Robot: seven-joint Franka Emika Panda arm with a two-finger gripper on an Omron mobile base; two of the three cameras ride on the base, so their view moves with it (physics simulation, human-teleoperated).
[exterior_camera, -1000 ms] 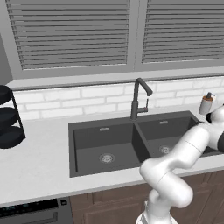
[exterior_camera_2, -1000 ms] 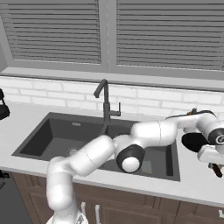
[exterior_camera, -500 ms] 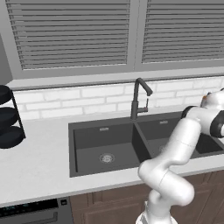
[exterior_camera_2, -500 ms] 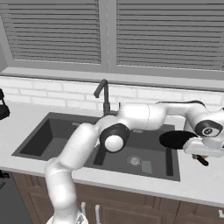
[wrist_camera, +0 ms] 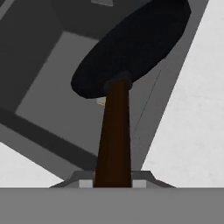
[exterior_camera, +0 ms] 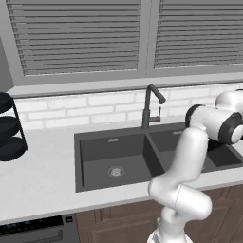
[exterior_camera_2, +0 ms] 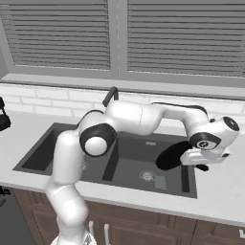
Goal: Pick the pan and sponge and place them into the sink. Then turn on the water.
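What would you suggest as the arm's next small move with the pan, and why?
Probably lower it into the basin. The fingers are shut on the pan by its brown handle, and it hangs over the right basin of the sink, above the floor.

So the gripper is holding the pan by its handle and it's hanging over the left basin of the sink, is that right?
Not quite. The gripper does hold the pan by its handle, but the pan hangs over the right basin of the sink, near its right edge, not the left one. The right base view shows this.
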